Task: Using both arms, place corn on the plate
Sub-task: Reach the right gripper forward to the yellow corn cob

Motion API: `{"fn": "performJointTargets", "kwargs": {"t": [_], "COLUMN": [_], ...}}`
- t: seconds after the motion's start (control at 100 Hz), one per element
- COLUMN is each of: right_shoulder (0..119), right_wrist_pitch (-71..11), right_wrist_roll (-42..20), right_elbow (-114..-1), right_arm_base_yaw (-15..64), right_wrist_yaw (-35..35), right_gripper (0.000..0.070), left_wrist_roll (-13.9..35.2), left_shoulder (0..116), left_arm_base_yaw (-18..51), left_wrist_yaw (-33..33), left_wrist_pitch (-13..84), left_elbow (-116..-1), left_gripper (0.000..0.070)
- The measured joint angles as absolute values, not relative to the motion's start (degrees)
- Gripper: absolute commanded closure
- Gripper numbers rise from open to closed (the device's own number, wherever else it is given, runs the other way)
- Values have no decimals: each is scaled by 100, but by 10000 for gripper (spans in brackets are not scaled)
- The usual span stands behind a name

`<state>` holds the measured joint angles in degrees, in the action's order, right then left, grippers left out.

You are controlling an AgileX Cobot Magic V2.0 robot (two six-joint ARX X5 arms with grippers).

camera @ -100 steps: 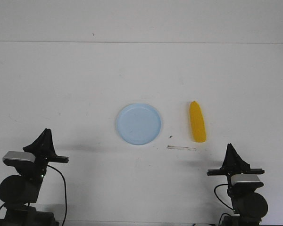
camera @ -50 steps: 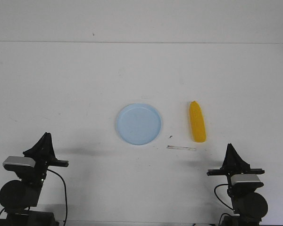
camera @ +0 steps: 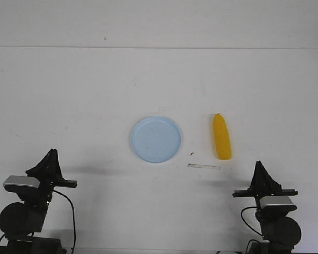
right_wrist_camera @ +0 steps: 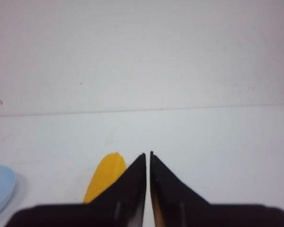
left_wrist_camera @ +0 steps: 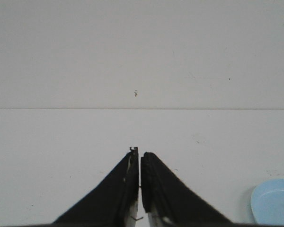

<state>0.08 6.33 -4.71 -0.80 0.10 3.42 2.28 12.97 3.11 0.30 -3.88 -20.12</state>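
White table [camera: 159, 84], bare except for a few things near its middle. Pale blue plate [camera: 155, 139] lying flat, roughly centred, nothing on it. Corn [camera: 221, 136] lying on the table just to the right of the plate, apart from its rim, not touching. Long axis of the cob running away from the robot, nearly straight, pointed end on the far side, blunt end nearer the arms. A thin pale strip [camera: 203, 166] and a tiny dark speck [camera: 191, 154] on the surface, nearer the robot than the plate, between plate and cob.

Right gripper [camera: 262, 174] parked at the near edge, on the corn's side of the plate, somewhat to the right of the cob and well short of it. Left gripper [camera: 49, 161] parked on the plate's other side, well apart from the corn, with the plate between. Clearly the right arm the nearer one.

From the right wrist view, gripper [right_wrist_camera: 147, 154] pinched nearly together, only a hairline slit between the tips, nothing held; corn [right_wrist_camera: 105, 177] ahead and partly hidden behind one finger. From the left wrist view, gripper [left_wrist_camera: 137, 150] likewise drawn together and empty, a sliver of plate [left_wrist_camera: 273, 204] at the frame's corner.

Probably a forward reach with a slight inward shift for the right arm, jaws crossing the cob's width, though exact offset hard to judge from here.
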Motion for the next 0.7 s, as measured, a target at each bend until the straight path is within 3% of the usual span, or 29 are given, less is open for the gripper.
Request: {"fn": "performJointTargets", "kwargs": {"t": [0.27,0.51,0.7], "right_shoulder": [8,821,2163], "right_wrist_pitch": [1601,-336,-561], "right_wrist_roll": [-523,-469,-469], "right_elbow": [-154,-1761,-2834], "right_arm_base_yaw": [10,10,21], "right_wrist_yaw": [279,-23,-12], "right_gripper": [694,694,694], "left_wrist_roll": [228,228,228], "left_shoulder": [1299,1297,1297], "left_arm_base_yaw": [314,314,314], "left_wrist_yaw": [30,30,30], "left_wrist_pitch": [-388,-388,-388], "left_elbow": [-2012,-2012,-2012], "left_gripper": [699,699,699]}}
